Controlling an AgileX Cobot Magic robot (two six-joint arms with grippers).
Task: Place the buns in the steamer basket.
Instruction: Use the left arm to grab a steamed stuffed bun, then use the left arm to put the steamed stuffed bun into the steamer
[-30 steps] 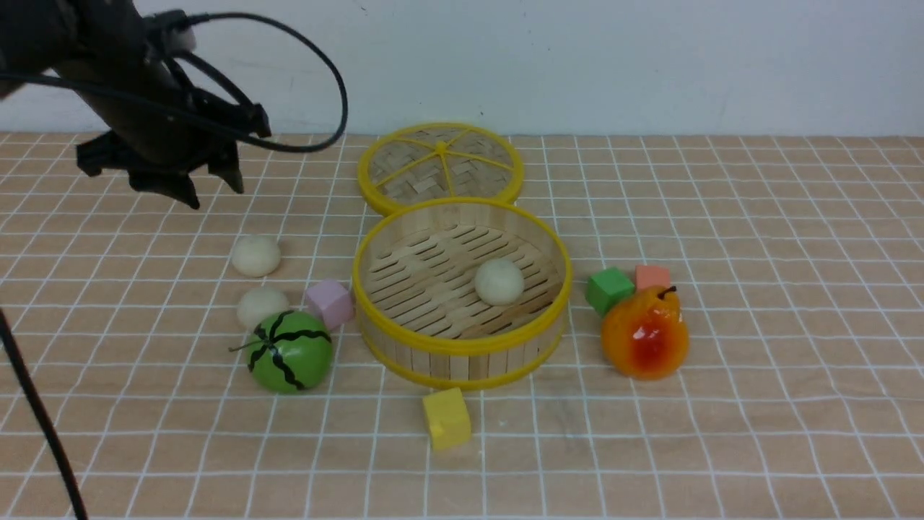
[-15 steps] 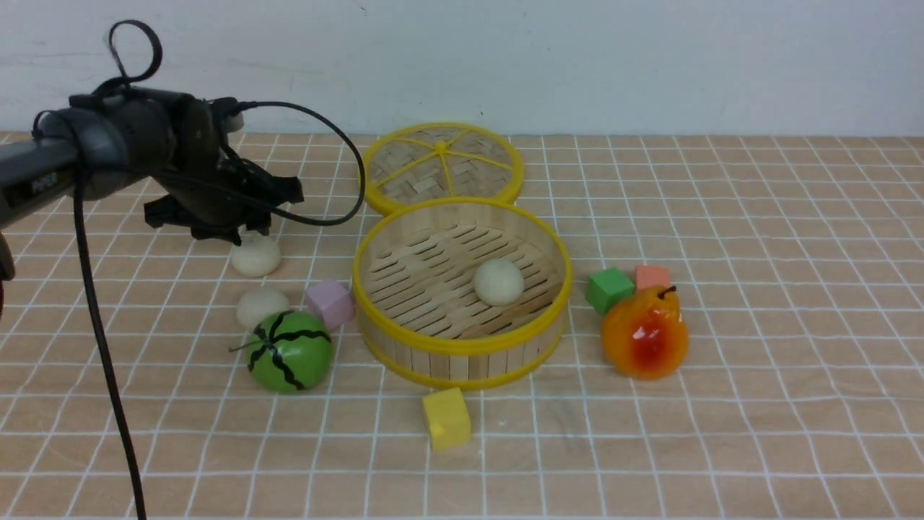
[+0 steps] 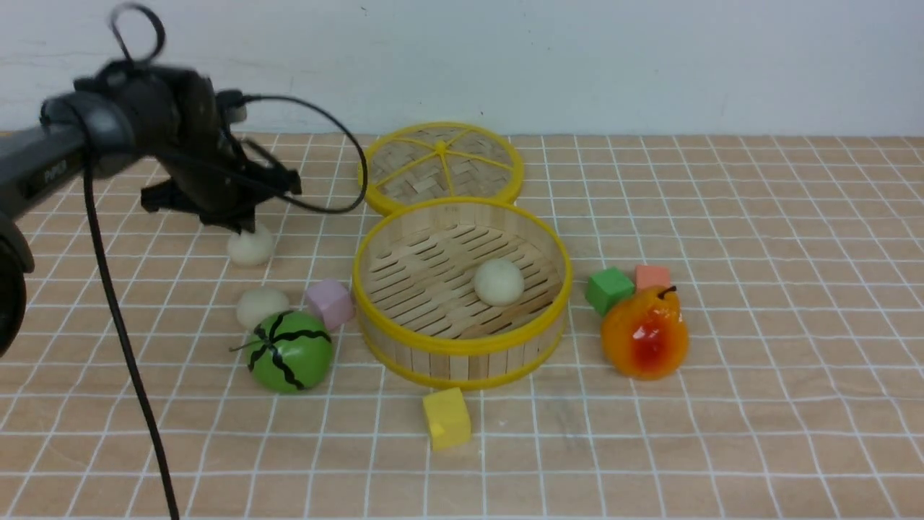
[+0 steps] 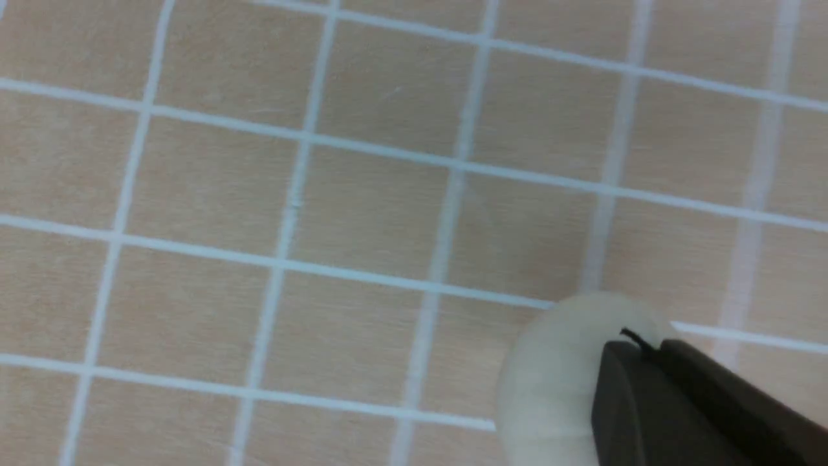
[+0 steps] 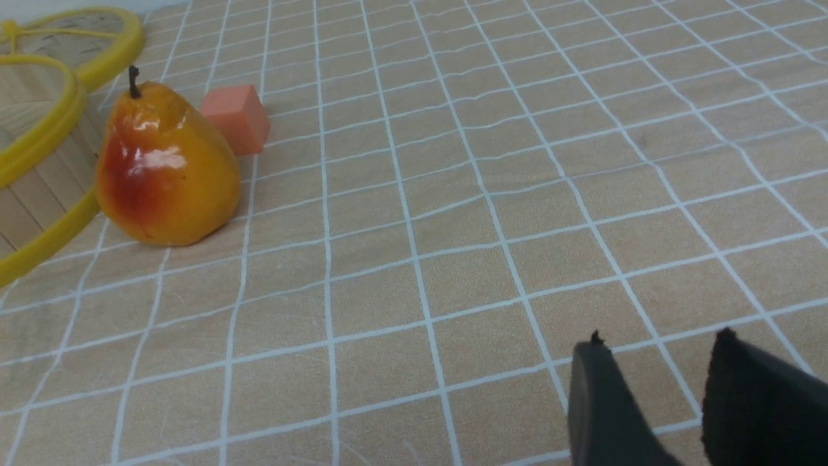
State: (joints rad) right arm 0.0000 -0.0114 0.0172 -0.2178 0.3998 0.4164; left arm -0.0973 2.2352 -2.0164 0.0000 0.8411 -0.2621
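My left gripper (image 3: 242,227) is in the upper left of the front frame, tipped down onto the first bun (image 3: 250,248). Its jaws are squeezed fully together and the tips touch the top of that bun. I cannot tell if they pinch any of it. In the left wrist frame this bun sits at the lower right, partly behind the dark fingers (image 4: 647,401). A second bun (image 3: 261,306) lies lower in the front frame, just above the green melon toy (image 3: 290,352). A third bun (image 3: 498,282) is inside the steamer basket (image 3: 462,347), mid-frame. My right gripper (image 5: 660,340) shows at the lower right of its wrist frame, jaws a little apart, holding nothing.
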